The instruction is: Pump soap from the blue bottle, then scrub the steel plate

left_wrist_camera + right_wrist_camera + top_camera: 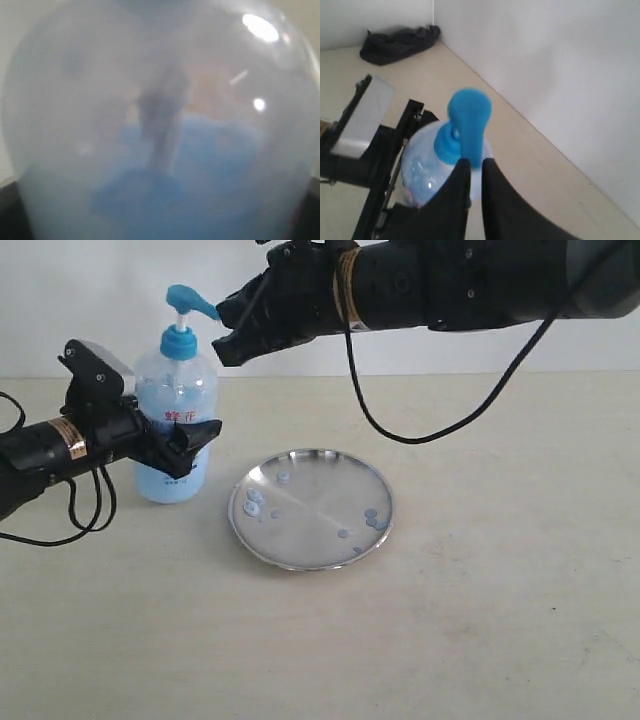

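The blue bottle point(175, 430) stands upright left of the steel plate point(320, 530). My left gripper point(190, 445) is shut on the bottle's body. In the left wrist view the bottle point(160, 150) fills the frame as a blur with the fingers at the lower corners. The bright blue pump head point(190, 302) points right. My right gripper point(225, 332) hovers at the spout tip with its jaws nearly together and nothing between them. In the right wrist view the fingertips point(476, 162) sit just short of the pump head point(469, 117). Small bluish soap drops point(255, 502) speckle the plate's left and right sides.
A dark crumpled cloth point(400, 42) lies at the table's far corner by the wall. The right arm's black cable point(400, 425) loops down above the table behind the plate. The left arm point(60, 445) lies low along the table's left edge.
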Motion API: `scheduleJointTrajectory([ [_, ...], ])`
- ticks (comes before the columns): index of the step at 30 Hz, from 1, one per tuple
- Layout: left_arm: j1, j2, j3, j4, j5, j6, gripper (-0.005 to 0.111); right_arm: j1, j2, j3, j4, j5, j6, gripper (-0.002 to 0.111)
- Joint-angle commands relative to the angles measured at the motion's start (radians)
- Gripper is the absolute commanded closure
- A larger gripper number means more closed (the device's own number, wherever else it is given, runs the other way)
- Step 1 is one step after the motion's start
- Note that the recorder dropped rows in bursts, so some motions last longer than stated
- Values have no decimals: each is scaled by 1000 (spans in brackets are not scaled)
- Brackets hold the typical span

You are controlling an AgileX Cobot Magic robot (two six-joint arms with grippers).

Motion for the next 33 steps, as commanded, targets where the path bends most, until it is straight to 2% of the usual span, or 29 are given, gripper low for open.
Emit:
scheduleJointTrajectory([
  [1,-8,19,-5,-219,-171,-105,102,6,-135,15,-32,0,-75,109],
  [5,-8,59,-5,-225,-235,-142,102,6,-295,90,-30,34,-122,109],
  [9,-8,64,-5,-223,-295,-168,102,6,-457,213,-30,197,-236,109],
  [15,-8,64,-5,-181,-295,-202,102,6,-643,399,-30,473,-277,109],
  [18,-8,64,-5,-110,-261,-222,100,6,-696,493,-26,484,-270,109],
  [19,-8,64,-5,-78,-246,-222,97,6,-705,524,-26,481,-258,109],
  [22,-8,64,-5,7,-228,-222,74,6,-725,592,-26,471,-200,109],
  [25,-8,64,-5,40,-243,-222,32,6,-728,627,-26,468,-179,109],
  [27,-8,64,-5,3,-267,-222,2,6,-728,635,-24,463,-163,109],
  [28,-8,64,-5,-15,-276,-226,-3,6,-728,635,-21,461,-158,109],
  [33,-8,64,-5,-33,-285,-230,-3,6,-728,635,-22,458,-121,109],
])
